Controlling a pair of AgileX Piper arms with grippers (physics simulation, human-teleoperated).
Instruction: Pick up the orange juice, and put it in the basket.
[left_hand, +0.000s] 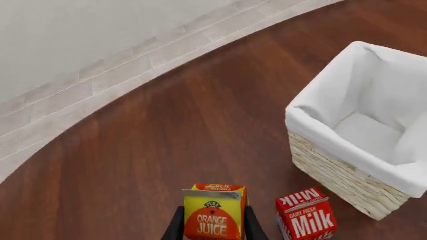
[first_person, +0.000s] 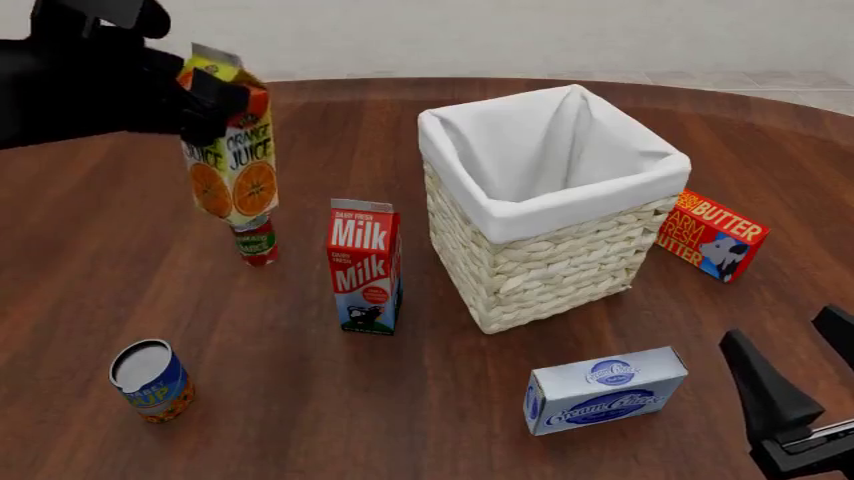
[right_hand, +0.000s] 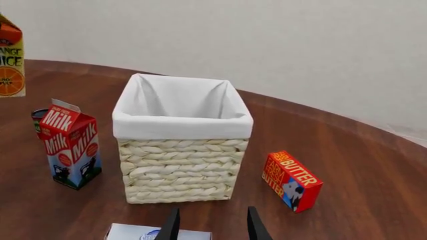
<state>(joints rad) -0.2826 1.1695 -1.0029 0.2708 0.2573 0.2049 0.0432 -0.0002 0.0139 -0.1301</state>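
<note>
Orange juice (first_person: 232, 150) — clamped in left tool (left_hand: 213, 225), raised off counter (first_person: 400, 400) for carrying to basket (first_person: 561, 270). Right tool (right_hand: 210, 222) — released, idle.

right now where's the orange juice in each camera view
Front: orange juice upper left, lifted off the table in the left gripper.
Left wrist: bottom centre, between the fingers.
Right wrist: cut off at the left edge.
Shared landmark: the basket, with the milk carton beside it.

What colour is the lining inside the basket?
White cloth liner in the pale woven basket, clearest in the right wrist view.
</note>
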